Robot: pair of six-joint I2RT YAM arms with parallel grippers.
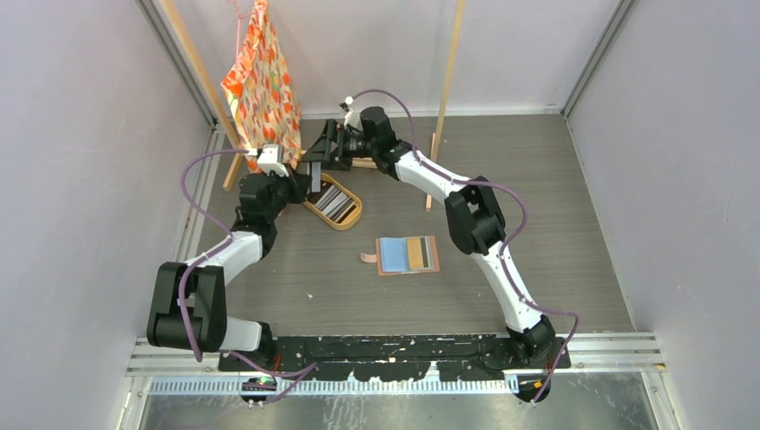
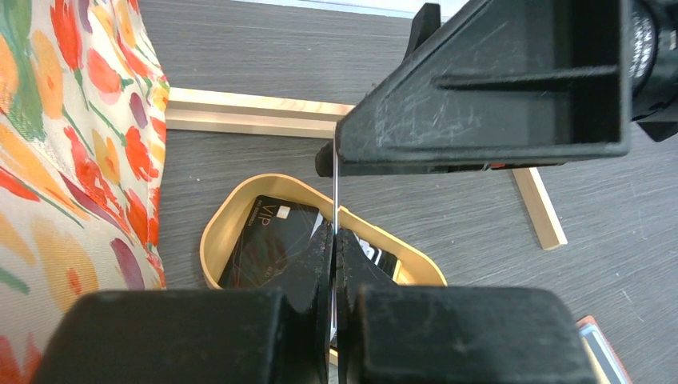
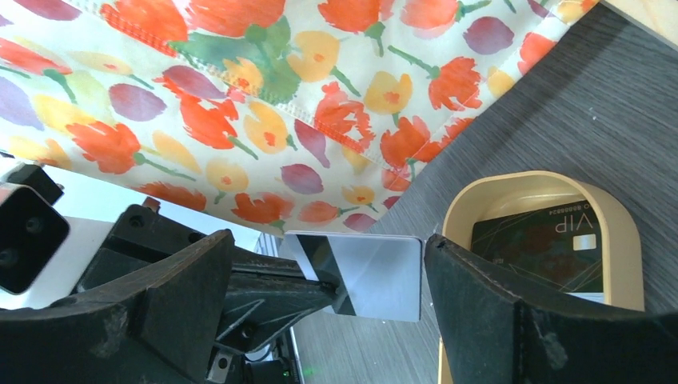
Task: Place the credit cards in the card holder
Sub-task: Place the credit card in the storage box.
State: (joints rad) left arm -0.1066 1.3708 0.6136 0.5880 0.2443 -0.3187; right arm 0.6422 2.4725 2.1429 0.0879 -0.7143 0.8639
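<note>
My left gripper (image 2: 334, 237) is shut on a silver credit card with a black stripe (image 3: 377, 276) and holds it upright above the oval tan tray (image 2: 226, 226). In the left wrist view the card shows edge-on as a thin line (image 2: 335, 180). My right gripper (image 3: 329, 245) is open, with one finger on each side of that card; the right finger (image 3: 512, 312) is close to the card's edge. More cards, with a black VIP card (image 2: 264, 236) on top, lie in the tray. The card holder (image 1: 408, 254) lies open on the table with blue, tan and grey cards in its pockets.
A floral cloth bag (image 1: 263, 85) hangs from a wooden frame (image 1: 446, 81) just left of both grippers. A wooden base slat (image 2: 256, 112) lies behind the tray. The tray also shows in the top view (image 1: 354, 215).
</note>
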